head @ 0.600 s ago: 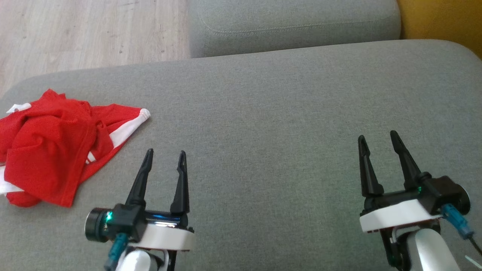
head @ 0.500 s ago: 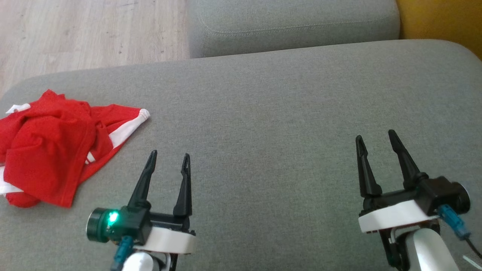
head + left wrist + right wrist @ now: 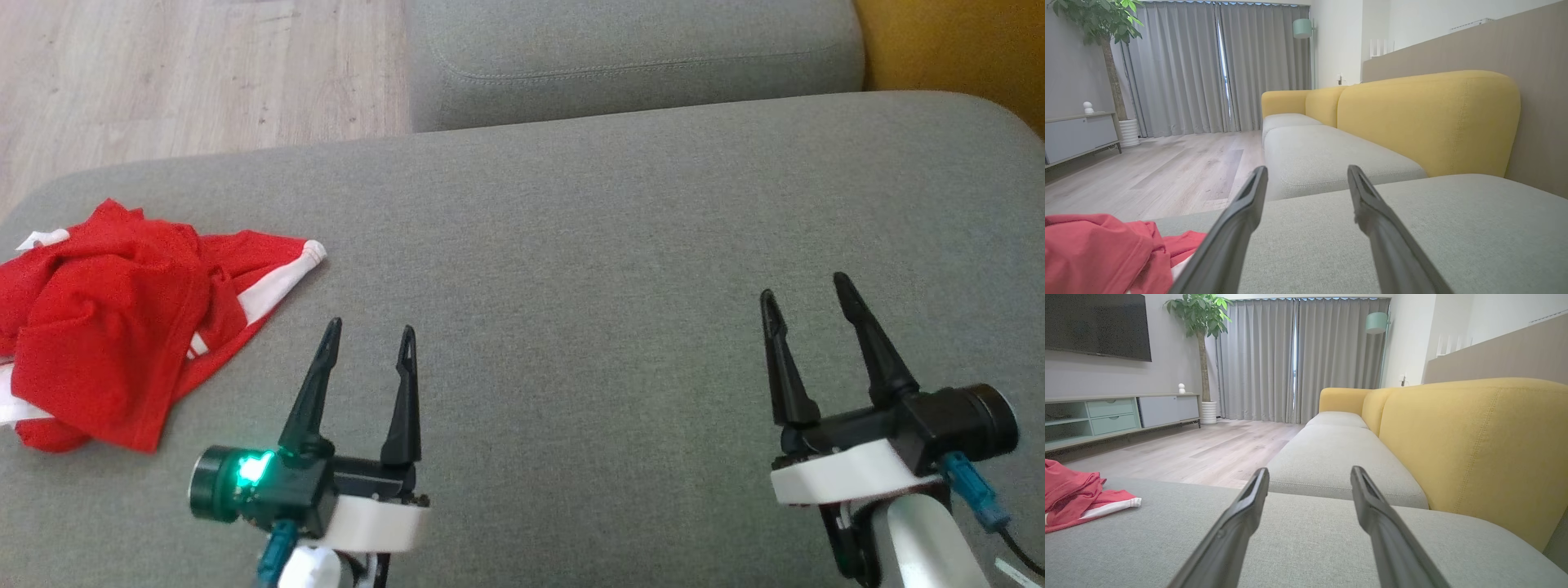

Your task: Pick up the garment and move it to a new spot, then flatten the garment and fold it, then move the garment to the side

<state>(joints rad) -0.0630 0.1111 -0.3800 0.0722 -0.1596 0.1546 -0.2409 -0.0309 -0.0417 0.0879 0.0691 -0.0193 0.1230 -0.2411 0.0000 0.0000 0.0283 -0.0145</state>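
Note:
A crumpled red garment (image 3: pixel 114 318) with white trim lies at the left end of the grey seat cushion (image 3: pixel 571 245). It also shows low at the left in the left wrist view as the garment (image 3: pixel 1106 253) and at the far left in the right wrist view as the garment (image 3: pixel 1073 498). My left gripper (image 3: pixel 369 335) hovers open over the cushion, a short way right of the garment, nothing between its fingers. My right gripper (image 3: pixel 804 287) stands open far to the right, over bare cushion.
A second grey cushion (image 3: pixel 637 57) adjoins the far edge, with wooden floor (image 3: pixel 196 73) beyond at the left. A yellow sofa back (image 3: pixel 1474 437) runs along the right side. A TV cabinet (image 3: pixel 1106 416), a potted plant (image 3: pixel 1202 318) and curtains stand across the room.
Both grippers shifted slightly. The garment has not moved.

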